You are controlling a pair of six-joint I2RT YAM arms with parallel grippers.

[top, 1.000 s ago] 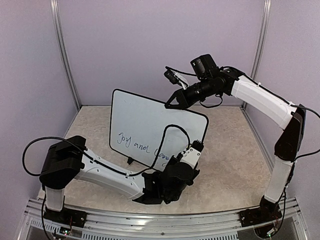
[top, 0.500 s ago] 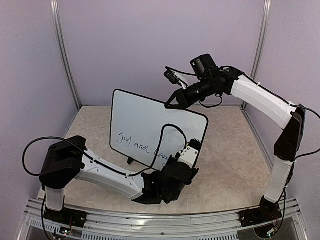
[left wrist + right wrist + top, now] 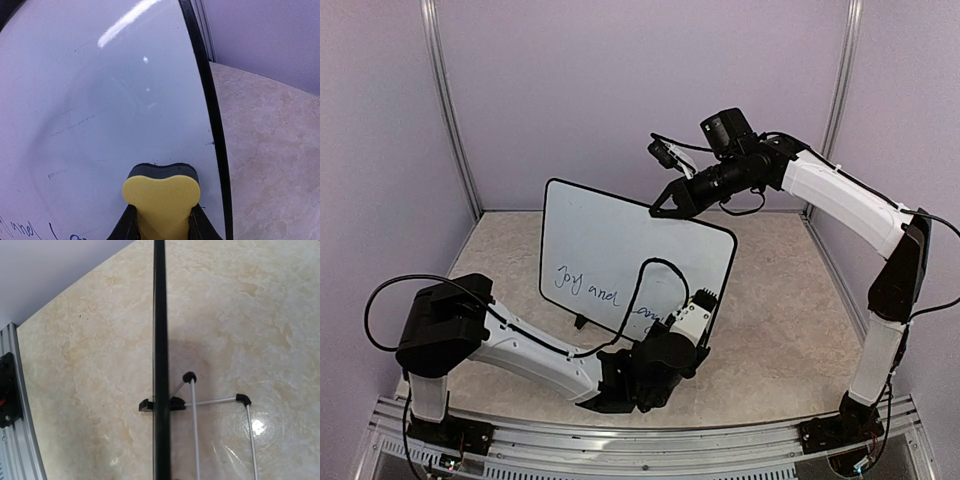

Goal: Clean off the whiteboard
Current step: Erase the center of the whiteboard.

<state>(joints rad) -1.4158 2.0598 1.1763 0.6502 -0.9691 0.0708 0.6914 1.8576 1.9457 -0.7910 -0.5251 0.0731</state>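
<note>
- The whiteboard (image 3: 610, 250) stands near upright in the middle of the table (image 3: 780, 300) in the top external view, with handwriting (image 3: 585, 285) across its lower part.
- The left gripper (image 3: 705, 300) is against the board's lower right corner, just beside the end of the writing. The right gripper (image 3: 663, 207) sits at the board's top edge, with the frame between its fingers; they are clamped on it.
- In the left wrist view the whiteboard (image 3: 110, 100) fills the left side, with its black frame (image 3: 210, 115) curving down the right. The left gripper (image 3: 162, 226) is clenched on a yellow and black eraser (image 3: 161, 192), whose dark face presses on the white surface just inside the frame. A little writing (image 3: 20, 230) shows at the bottom left.
- The right wrist view looks down the whiteboard (image 3: 161, 340) edge-on, a black line through the centre. The fingers are out of view, so the grip cannot be seen. A wire stand (image 3: 195, 430) props the board from behind, and a small black foot (image 3: 145, 406) rests on the table (image 3: 90, 340).
</note>
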